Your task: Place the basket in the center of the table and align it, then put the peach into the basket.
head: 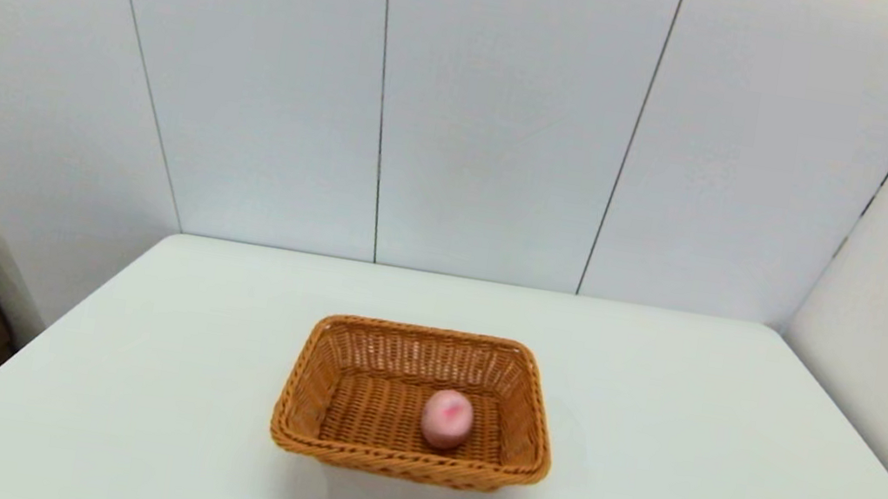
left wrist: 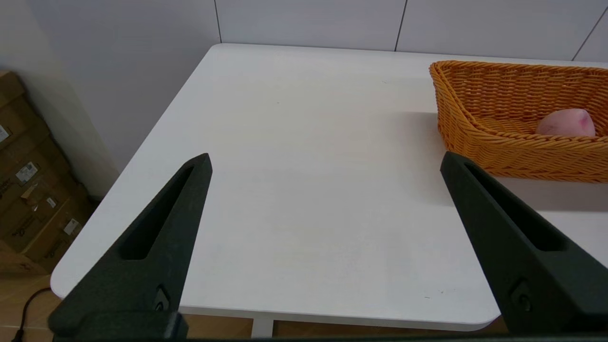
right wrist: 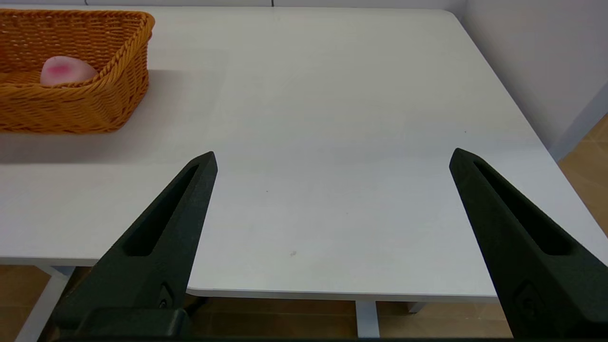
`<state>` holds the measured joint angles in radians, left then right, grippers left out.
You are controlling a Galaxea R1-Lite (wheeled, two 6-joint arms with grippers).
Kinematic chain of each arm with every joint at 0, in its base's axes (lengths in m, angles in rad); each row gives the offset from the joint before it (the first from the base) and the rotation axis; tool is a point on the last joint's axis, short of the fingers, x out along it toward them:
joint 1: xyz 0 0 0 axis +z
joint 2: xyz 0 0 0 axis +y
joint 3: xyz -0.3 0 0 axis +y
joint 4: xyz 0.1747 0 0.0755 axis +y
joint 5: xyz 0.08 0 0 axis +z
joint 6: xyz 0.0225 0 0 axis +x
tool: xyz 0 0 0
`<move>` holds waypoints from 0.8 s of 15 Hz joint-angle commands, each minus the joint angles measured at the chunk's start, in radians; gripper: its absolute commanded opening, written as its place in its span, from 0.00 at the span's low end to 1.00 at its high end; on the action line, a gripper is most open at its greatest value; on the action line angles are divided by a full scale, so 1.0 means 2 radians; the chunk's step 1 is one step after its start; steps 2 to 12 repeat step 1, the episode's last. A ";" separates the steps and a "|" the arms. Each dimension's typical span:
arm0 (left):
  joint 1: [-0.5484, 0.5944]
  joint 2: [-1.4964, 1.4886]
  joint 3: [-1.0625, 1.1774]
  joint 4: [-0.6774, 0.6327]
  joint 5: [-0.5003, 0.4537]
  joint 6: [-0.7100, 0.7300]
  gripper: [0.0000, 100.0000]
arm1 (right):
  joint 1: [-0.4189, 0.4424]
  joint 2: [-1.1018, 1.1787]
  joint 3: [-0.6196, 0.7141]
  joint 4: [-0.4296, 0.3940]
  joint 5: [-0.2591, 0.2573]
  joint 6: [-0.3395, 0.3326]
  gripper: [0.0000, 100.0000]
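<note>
My left gripper [left wrist: 325, 161] and right gripper [right wrist: 332, 159] both hang spread wide and empty over the table [head: 685, 462] near its front corners. The basket [head: 320, 372] sits between them, beyond my fingertips, with the peach [head: 446, 417] inside. Labels on the cardboard boxes [left wrist: 28, 190] are unreadable

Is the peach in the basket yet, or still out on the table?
In. The peach rests on the basket floor, toward its right front; both wrist views show it behind the rim.
</note>
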<state>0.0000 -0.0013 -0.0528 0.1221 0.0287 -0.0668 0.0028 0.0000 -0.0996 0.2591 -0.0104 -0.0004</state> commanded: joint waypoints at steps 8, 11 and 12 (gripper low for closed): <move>0.000 0.000 0.000 0.000 0.000 0.000 1.00 | 0.000 -0.001 0.000 0.001 0.000 0.000 1.00; 0.000 0.000 0.000 0.000 0.000 0.000 1.00 | 0.000 -0.001 0.000 0.001 0.000 0.000 1.00; 0.000 0.000 0.000 0.000 0.000 0.000 1.00 | 0.000 -0.001 0.000 0.001 0.000 0.000 1.00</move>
